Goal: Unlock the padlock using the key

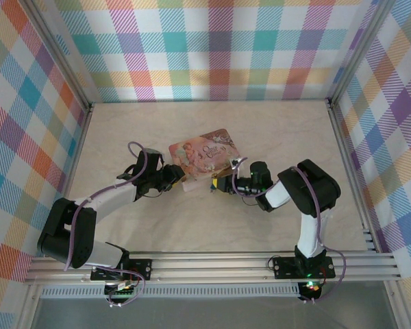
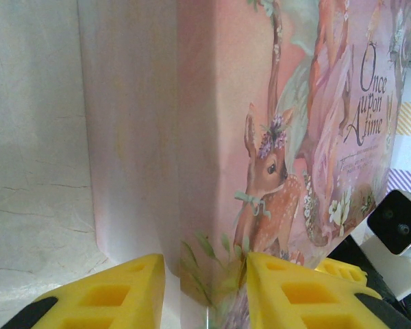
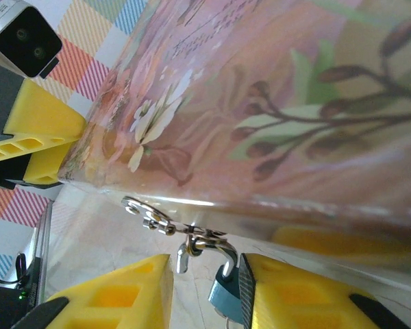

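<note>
The padlock [image 3: 226,298] is small and blue-teal, and its silver shackle [image 3: 212,247] hooks through the metal hasp [image 3: 147,214] on the rim of a pink illustrated tin [image 1: 205,156]. One shackle end hangs free. My right gripper [image 3: 205,274] straddles the padlock: the right finger [image 3: 294,301] touches its body, and a gap shows on the left finger's side. My left gripper [image 2: 205,274] is shut on the tin's near left corner [image 2: 212,267]. From above, the left gripper [image 1: 177,177] and right gripper [image 1: 221,185] flank the tin. The key is hidden.
The tin lies mid-table on a pale marble-look surface [image 1: 192,226]. Checked cloth walls [image 1: 212,48] and aluminium frame rails [image 1: 349,171] close in the workspace. The left gripper's yellow fingers [image 3: 34,130] show beyond the tin in the right wrist view.
</note>
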### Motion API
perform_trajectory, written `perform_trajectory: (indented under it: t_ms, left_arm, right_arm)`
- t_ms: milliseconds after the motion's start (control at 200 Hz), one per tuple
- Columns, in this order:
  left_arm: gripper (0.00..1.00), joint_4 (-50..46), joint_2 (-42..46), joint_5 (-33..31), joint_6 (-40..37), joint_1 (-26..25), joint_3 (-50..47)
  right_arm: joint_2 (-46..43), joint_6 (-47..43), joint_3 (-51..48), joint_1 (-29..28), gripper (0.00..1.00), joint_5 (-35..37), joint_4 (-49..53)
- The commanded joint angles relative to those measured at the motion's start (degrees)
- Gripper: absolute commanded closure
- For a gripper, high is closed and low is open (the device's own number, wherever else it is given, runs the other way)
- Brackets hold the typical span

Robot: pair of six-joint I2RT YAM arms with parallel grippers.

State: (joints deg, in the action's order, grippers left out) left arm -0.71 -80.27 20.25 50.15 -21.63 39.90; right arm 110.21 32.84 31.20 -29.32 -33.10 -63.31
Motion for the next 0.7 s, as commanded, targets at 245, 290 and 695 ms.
perform_trajectory:
  t_ms: [245,290,695]
  left_arm:
    - [0.65,-6.0,-0.4,-1.9,0.2,-0.5,-1.0]
    - [0.65,-6.0,-0.4,-1.9,0.2,-0.5,-1.0]
    - [0.65,-6.0,-0.2,-2.0,0.2,-0.5,-1.2]
  right_arm:
    - [2.8,1.6,1.7,-1.4,0.69,0.1,-1.0]
    - [2.6,1.4,1.6,-1.5,0.68,0.7,-0.7]
    - [2.0,0.9,-0.3,-1.5,0.57,2.6,-4.8]
